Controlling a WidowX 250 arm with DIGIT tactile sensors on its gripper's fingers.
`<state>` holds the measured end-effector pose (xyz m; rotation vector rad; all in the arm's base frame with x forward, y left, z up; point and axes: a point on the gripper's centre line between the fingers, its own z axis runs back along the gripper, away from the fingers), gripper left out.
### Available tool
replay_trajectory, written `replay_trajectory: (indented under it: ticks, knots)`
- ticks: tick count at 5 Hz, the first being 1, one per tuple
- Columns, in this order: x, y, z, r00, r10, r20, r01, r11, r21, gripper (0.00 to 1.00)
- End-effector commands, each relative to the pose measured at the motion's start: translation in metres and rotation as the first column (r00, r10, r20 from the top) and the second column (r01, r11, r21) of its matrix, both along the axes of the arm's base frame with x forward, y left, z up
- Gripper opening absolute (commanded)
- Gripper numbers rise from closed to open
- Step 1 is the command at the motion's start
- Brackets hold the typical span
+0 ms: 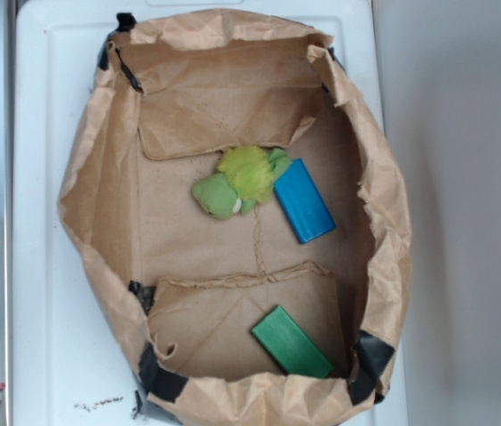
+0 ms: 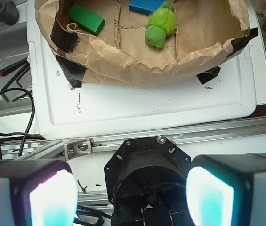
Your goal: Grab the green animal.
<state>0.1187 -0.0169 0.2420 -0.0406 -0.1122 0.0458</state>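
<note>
Green animal [image 1: 235, 184] sits mid-bag in the paper bag [image 1: 99, 177], touching the blue block [image 1: 303, 201]. Soft, light plush, should compress; pinch across the fuzzy body, not the rounded head. Fingers [image 2: 52, 197] spread apart, empty, well outside the bag.

In the wrist view the gripper [image 2: 132, 190] fills the bottom edge, its jaws spread wide apart with nothing between them. Both pads [image 2: 52, 200] glow pale, washed out by light. Its black mount sits between them. The overhead view shows no arm.
</note>
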Motion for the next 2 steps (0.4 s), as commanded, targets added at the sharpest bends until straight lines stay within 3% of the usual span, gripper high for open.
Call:
replay_trajectory:
  ticks: [1, 2]
  knots:
    - [0.0, 0.0, 0.0, 1.0, 0.0, 0.0, 0.0, 1.0, 0.0, 1.0]
    - [0.05, 0.01, -0.022, 0.988, 0.154, 0.013, -0.154, 0.987, 0.044, 1.0]
